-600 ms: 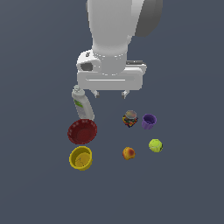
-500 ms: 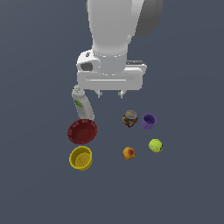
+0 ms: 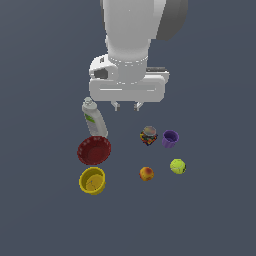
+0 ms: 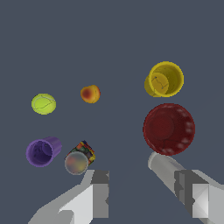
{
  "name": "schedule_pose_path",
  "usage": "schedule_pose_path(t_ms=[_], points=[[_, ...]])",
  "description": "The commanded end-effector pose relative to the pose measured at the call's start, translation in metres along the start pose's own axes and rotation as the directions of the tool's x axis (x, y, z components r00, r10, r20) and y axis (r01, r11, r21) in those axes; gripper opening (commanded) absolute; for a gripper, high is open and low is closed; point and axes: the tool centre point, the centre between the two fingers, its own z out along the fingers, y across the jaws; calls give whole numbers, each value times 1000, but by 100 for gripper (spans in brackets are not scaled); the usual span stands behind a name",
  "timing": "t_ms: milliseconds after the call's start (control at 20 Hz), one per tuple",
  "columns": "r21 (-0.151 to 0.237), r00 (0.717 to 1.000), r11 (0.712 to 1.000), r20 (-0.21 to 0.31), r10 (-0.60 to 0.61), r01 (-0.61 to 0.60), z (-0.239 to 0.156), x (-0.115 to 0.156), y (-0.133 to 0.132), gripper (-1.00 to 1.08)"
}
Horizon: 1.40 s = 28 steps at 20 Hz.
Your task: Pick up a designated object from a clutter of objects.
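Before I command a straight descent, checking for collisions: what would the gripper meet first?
Probably bare floor: the open gripper points down between the white bottle and small jar. Depth is unclear, so the bottle might be clipped.

ground [image 3: 220, 220]: flat, dark slate blue-grey | tone: even, matte | extent: runs to every edge in exterior view | wrist view: same plain backdrop

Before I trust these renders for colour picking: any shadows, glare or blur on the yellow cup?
Exterior view: flat even light, no cast shadows, the yellow cup a bit soft but clearly yellow. Wrist view: the cup is sharp with no glare; only the small jar's lid looks hazy.
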Motion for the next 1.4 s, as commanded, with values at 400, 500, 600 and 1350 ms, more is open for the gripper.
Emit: schedule_pose_path(t_ms=[400,500,600,1350], points=[[31,999,999,-16,-39,40,15,18,8,28],[42,998,998,-23,-53,54,21,25,11,28],[54,997,996,-32,-69,71,28,33,15,28],[137,968,966,-158,-196,218,110,100,73,28]])
